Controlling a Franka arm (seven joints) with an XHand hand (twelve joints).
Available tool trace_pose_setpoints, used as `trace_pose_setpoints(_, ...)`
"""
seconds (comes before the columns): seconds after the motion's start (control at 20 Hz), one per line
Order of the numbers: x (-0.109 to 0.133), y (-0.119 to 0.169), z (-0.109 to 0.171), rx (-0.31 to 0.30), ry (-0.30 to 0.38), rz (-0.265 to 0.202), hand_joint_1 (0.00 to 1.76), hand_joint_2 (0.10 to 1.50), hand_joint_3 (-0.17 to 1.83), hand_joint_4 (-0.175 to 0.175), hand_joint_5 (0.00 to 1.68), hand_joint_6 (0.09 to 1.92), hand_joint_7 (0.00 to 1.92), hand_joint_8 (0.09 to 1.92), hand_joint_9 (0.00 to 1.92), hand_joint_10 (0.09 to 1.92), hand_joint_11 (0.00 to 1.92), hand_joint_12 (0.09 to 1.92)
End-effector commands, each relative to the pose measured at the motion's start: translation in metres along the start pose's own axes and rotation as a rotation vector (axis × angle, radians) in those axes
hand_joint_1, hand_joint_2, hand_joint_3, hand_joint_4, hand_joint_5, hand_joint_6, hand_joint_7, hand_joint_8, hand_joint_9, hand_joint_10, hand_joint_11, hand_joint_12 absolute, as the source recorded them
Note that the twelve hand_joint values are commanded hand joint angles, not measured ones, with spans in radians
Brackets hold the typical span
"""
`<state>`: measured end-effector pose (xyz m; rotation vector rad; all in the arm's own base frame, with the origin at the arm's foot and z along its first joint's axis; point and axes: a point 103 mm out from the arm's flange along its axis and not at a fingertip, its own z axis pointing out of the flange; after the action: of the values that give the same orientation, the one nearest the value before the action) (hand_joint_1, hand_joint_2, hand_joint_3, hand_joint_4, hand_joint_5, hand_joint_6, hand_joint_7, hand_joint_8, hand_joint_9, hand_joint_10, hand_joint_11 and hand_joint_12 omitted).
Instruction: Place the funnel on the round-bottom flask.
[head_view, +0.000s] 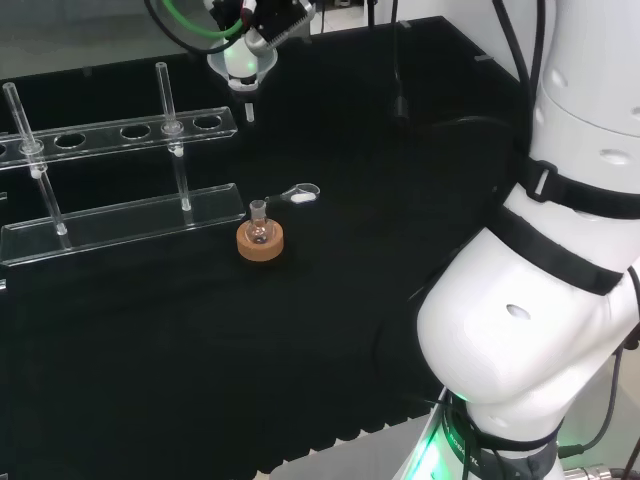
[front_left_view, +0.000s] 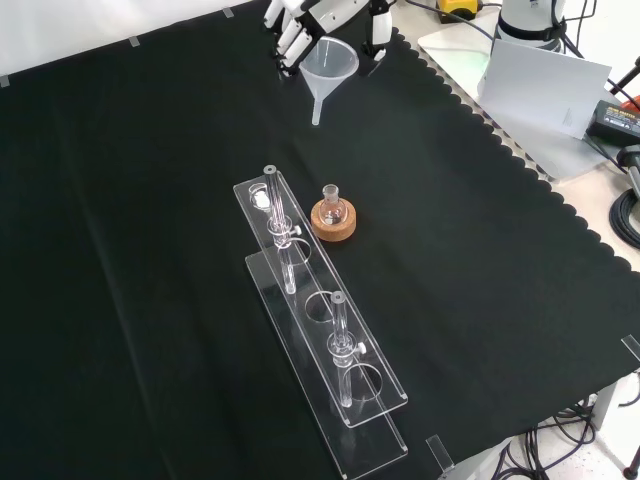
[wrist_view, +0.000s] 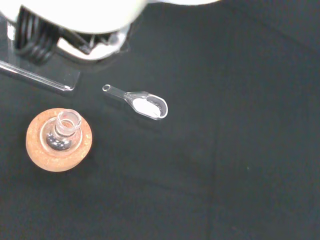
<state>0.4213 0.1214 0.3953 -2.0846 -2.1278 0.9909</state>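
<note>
Flask (front_left_view: 331, 206) on cork, funnel (front_left_view: 329, 70) in robot hand (front_left_view: 322, 18)

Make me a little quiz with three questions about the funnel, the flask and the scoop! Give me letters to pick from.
1. Where is the funnel?
A. held up by the hand, away from the flask
B. lying inside the rack
C. sitting on the flask

2. What colour is the ring under the round-bottom flask?
A. red
B. cork brown
C. blue

3. What is in the clear scoop?
A. nothing
B. green liquid
C. a bit of white powder

Answers:
1. A: the front view shows the fingers around the funnel, off the cloth.
2. B: head and wrist views show a brown cork ring.
3. C: the wrist view shows white powder in its bowl.
</note>
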Motion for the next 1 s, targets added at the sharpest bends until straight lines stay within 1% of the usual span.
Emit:
trace_pose_setpoints(0.05,0.030,-0.020,0.048,0.061,-0.001,0.019,1.08,0.59,0.80,0.042,0.74,0.86,0.73,0.67,1.06,0.41,0.57,1.26)
trace_pose_setpoints(0.15,0.036,-0.014,0.057,0.083,-0.006,0.012,1.08,0.59,0.80,0.042,0.74,0.86,0.73,0.67,1.06,0.41,0.57,1.26)
trace_pose_setpoints(0.35,0.049,0.001,0.070,0.103,-0.013,-0.007,1.08,0.59,0.80,0.042,0.74,0.86,0.73,0.67,1.06,0.41,0.57,1.26)
trace_pose_setpoints(0.55,0.058,0.015,0.080,0.105,-0.007,-0.029,1.08,0.60,0.80,0.041,0.74,0.86,0.73,0.67,1.06,0.41,0.57,1.25)
trace_pose_setpoints(0.7,0.061,0.024,0.087,0.105,-0.003,-0.036,1.08,0.60,0.80,0.040,0.74,0.86,0.74,0.67,1.06,0.41,0.57,1.25)
trace_pose_setpoints(0.9,0.061,0.032,0.092,0.107,-0.013,-0.042,1.08,0.60,0.81,0.039,0.74,0.86,0.74,0.67,1.06,0.41,0.57,1.25)
trace_pose_setpoints(1.0,0.060,0.036,0.094,0.109,-0.005,-0.049,1.08,0.60,0.81,0.039,0.74,0.86,0.74,0.67,1.06,0.41,0.57,1.25)
